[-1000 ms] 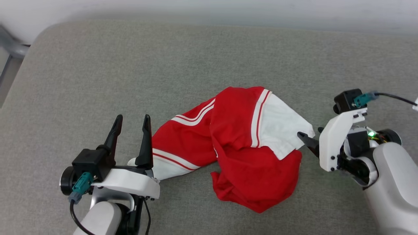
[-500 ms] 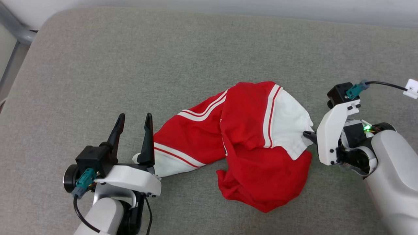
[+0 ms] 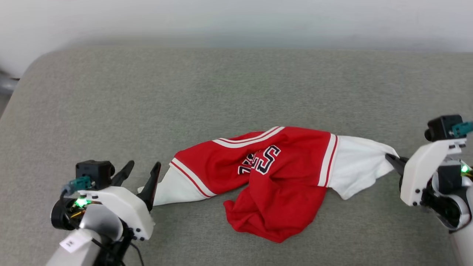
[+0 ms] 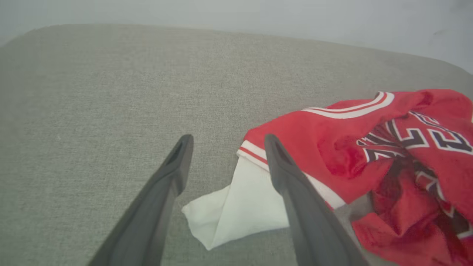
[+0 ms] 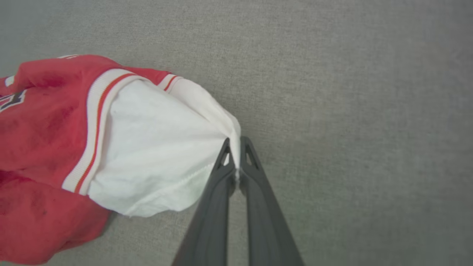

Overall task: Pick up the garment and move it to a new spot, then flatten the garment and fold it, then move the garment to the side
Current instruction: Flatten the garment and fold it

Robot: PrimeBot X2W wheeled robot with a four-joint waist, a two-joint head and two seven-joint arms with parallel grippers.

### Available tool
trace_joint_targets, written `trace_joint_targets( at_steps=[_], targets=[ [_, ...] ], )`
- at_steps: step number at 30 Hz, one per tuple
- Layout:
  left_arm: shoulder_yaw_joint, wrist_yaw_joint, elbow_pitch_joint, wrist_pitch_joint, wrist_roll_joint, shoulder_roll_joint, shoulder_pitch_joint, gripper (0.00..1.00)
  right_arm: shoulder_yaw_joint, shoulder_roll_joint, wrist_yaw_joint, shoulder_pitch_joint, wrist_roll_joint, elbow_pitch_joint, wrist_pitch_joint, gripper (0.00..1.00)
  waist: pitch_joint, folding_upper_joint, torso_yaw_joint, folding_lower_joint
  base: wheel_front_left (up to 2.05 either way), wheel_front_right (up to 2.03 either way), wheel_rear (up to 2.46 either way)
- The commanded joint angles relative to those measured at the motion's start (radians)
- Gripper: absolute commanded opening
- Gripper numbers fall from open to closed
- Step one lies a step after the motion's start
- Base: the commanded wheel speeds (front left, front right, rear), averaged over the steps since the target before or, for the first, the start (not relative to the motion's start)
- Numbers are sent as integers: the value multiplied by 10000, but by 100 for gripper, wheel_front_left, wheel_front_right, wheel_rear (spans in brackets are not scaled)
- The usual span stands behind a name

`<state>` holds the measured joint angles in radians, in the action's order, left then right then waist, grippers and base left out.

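On nubby grey cushion [image 3: 147, 92], crumpled red jersey [image 3: 288, 195]

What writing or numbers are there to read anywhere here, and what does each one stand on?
"S": a black, white-outlined letter on the chest of the crumpled red jersey T-shirt with white sleeves.
The letters beside that one are creased into a fold and cannot be read for sure, in the head view or the left wrist view.
The small white sticker on the left arm's pale forearm carries print too small to read.
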<state>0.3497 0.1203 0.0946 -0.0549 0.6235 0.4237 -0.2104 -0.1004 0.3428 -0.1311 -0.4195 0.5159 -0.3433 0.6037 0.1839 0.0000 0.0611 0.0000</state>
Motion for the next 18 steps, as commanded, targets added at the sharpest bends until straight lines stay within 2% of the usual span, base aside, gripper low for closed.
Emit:
trace_joint_targets(
  at_steps=[1,6,9,11,15,18],
  targets=[
    [12,-158,-49,-723,281,332,-24,100,227,-99,7,425,-136,379,94,0,-207,0,-311,0,0,0,0],
    [164,-626,-61,-3046,1050,1271,-224,100,618,-464,7,1182,-367,1408,384,0,-135,0,-741,0,0,0,0],
    [326,-876,-3,-4091,1388,1584,-367,100,752,-718,7,1384,-445,1883,466,0,58,0,-979,0,0,0,0],
    [550,-993,184,-4849,1550,1693,-725,100,865,-1001,7,1509,-493,2264,510,0,382,0,-1222,0,0,0,0],
    [846,-1034,791,-5407,1478,1677,-1042,100,874,-1188,7,1500,-532,2401,466,0,671,0,-1374,0,0,0,0],
    [1393,-1128,1492,-6217,1460,1618,-946,100,849,-1266,7,1415,-532,2377,421,0,778,0,-1477,0,0,0,0]
  ],
)
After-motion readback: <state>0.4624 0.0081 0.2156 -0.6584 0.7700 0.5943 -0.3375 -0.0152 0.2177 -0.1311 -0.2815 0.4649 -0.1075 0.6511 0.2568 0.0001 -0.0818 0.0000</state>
